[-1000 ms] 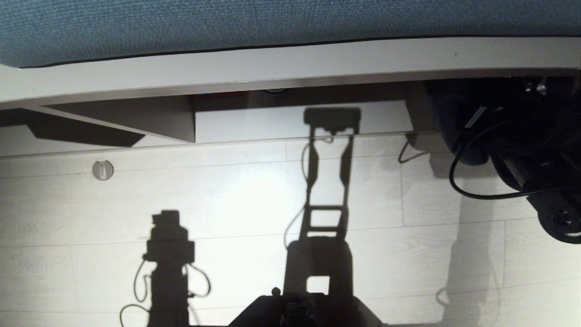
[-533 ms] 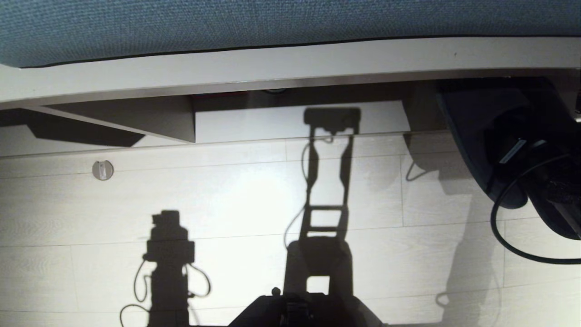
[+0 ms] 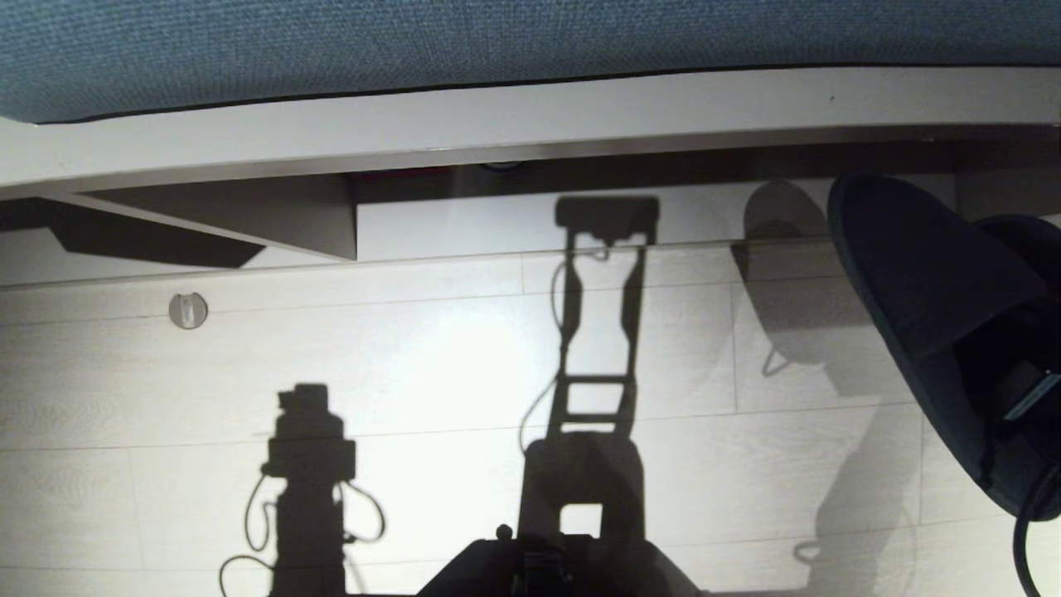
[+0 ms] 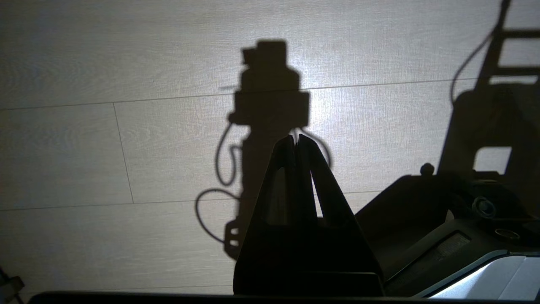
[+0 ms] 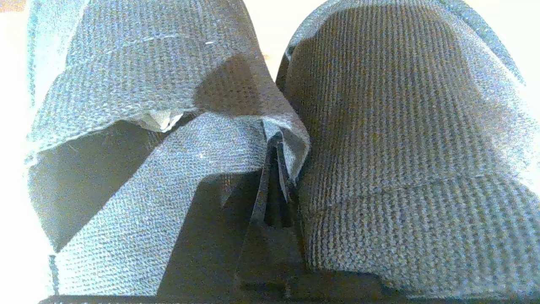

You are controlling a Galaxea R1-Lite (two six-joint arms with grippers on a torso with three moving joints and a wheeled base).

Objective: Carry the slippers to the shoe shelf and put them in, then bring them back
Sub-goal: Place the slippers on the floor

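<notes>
Slippers held in the air before the shoe shelf

The slippers (image 5: 379, 139) hang side by side over the floor (image 3: 414, 356), off the shoe shelf (image 3: 530, 220)'s right end, inner edges pinched in the clenched right pincer (image 5: 276, 147). Left pincer (image 4: 296, 141) clenched, empty.

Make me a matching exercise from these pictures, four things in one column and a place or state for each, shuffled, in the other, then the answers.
Things
1. dark navy fabric slippers
2. left end effector
3. blue woven bench cushion
4. small round metal floor fitting

Places or states
A. on the pale wood floor, left of the robot's shadow
B. along the top of the head view
C. pinched together by the right end effector
D. shut on nothing, over the floor

Pairs: 1-C, 2-D, 3-B, 4-A
</notes>
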